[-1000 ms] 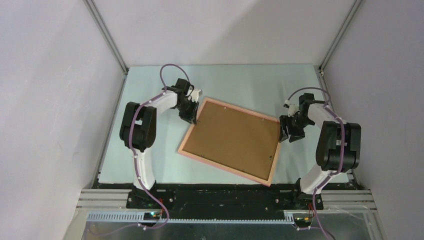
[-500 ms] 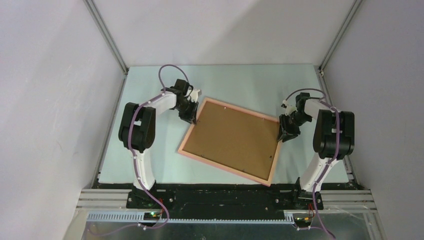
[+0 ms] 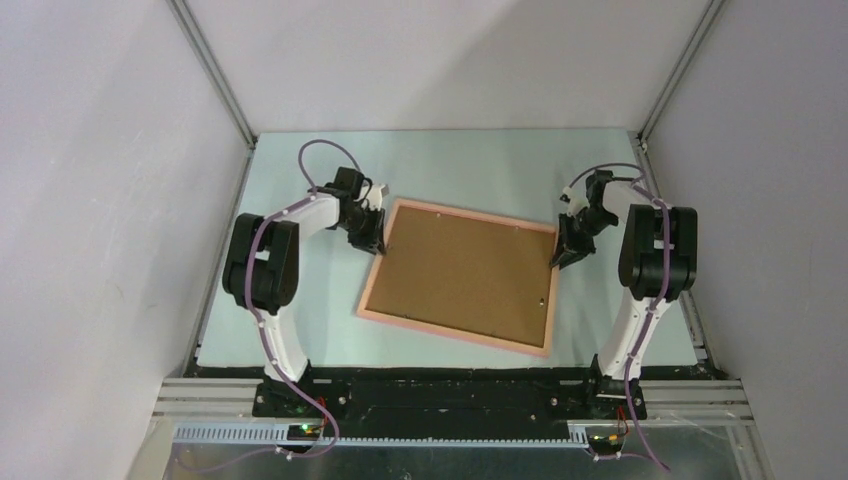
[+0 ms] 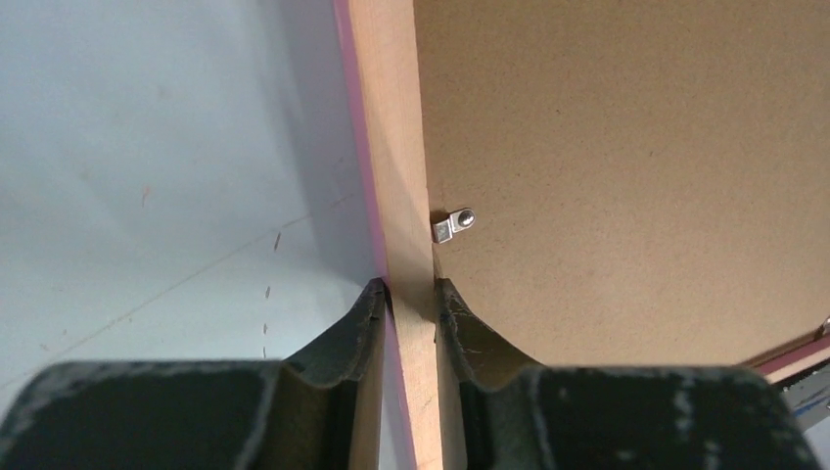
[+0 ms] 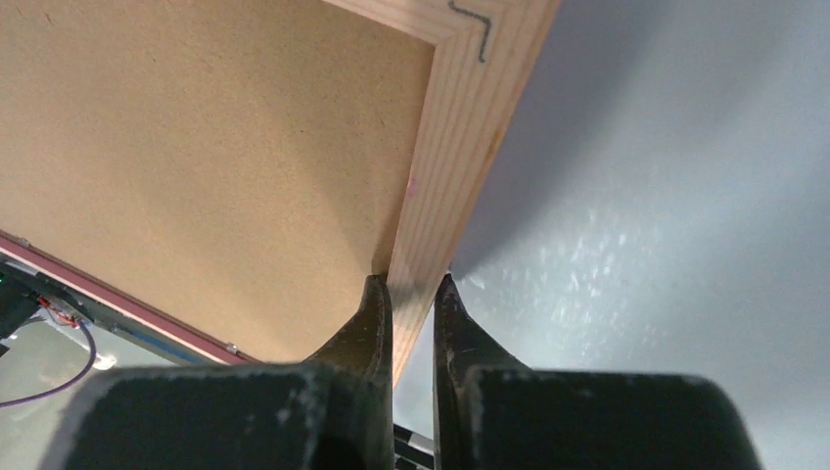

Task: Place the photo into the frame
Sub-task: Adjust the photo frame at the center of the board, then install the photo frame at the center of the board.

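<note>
The salmon-pink frame (image 3: 455, 334) lies back-up in the middle of the table, its brown backing board (image 3: 465, 272) filling it. The photo is hidden. My left gripper (image 3: 378, 243) is shut on the frame's left rail near the far corner; the left wrist view shows the rail (image 4: 391, 147) pinched between both fingers at the gripper (image 4: 409, 294). My right gripper (image 3: 562, 255) is shut on the right rail near its far corner. In the right wrist view the wooden rail (image 5: 470, 127) sits between the two fingers of the gripper (image 5: 411, 286).
A small metal tab (image 4: 452, 226) sits on the backing board just inside the left rail. Grey walls with metal corner posts close in the pale table (image 3: 480, 160). The arm bases stand on the black strip (image 3: 450, 395) at the near edge.
The right gripper has moved in and shut on the frame's right rail. The frame has turned anticlockwise and now lies squarer to the table. The left gripper swung left with its rail.
</note>
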Controlling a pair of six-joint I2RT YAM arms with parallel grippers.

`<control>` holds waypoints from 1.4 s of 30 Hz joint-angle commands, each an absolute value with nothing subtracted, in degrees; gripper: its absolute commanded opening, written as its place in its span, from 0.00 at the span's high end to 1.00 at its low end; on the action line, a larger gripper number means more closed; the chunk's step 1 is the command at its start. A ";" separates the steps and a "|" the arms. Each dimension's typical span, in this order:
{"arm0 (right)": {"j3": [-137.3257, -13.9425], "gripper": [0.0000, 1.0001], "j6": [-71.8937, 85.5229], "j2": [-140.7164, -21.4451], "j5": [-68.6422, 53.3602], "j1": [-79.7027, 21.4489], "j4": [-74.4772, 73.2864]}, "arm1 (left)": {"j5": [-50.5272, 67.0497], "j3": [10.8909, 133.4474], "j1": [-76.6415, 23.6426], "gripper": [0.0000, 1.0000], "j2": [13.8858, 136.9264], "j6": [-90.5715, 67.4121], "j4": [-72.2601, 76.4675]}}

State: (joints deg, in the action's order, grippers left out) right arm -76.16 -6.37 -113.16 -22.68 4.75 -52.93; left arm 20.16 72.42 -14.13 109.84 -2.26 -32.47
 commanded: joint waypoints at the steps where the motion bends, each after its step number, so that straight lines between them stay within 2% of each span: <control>1: -84.39 1.00 -10.29 -117.44 -25.18 1.86 -48.28 | 24.66 68.58 -12.39 0.76 107.08 -3.27 -34.58; 8: -98.66 0.99 -12.29 -125.01 -27.12 -1.29 -49.07 | 30.57 65.19 -9.28 0.75 104.92 1.47 -34.69; 12: -105.81 0.92 -13.57 -128.00 -27.21 -3.77 -50.43 | 30.07 62.89 -8.71 0.74 103.22 2.74 -34.92; 14: -107.64 0.86 -13.72 -128.39 -26.65 -4.56 -50.66 | 29.60 62.10 -8.32 0.73 102.28 3.11 -35.08; 16: -107.81 0.75 -13.57 -128.01 -26.29 -5.00 -50.56 | 28.91 61.49 -7.90 0.70 101.31 3.34 -35.15; 17: -107.52 0.64 -13.46 -127.25 -26.41 -5.01 -50.21 | 28.65 61.42 -7.62 0.68 100.97 3.49 -35.24; 19: -105.70 0.48 -13.31 -125.50 -26.38 -4.77 -49.30 | 27.86 61.20 -7.26 0.64 100.18 3.53 -35.36; 21: -103.30 0.41 -13.33 -123.21 -26.04 -4.44 -48.49 | 27.18 61.26 -7.02 0.61 99.71 3.50 -35.45; 25: -96.15 0.38 -14.08 -117.59 -25.25 -3.15 -46.72 | 27.25 61.21 -6.41 0.56 99.19 3.15 -35.54; 34: -79.01 0.36 -17.14 -105.07 -19.49 -2.92 -41.66 | 25.95 61.79 -6.27 0.40 98.40 3.42 -35.44; 42: -72.11 0.38 -16.74 -102.82 -16.47 -4.96 -38.02 | 25.48 62.94 -6.30 0.31 98.29 3.24 -35.44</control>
State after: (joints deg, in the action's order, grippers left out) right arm -72.99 -16.25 -104.79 -18.76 -3.86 -41.63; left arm 25.67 61.58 -6.72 100.82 2.04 -35.29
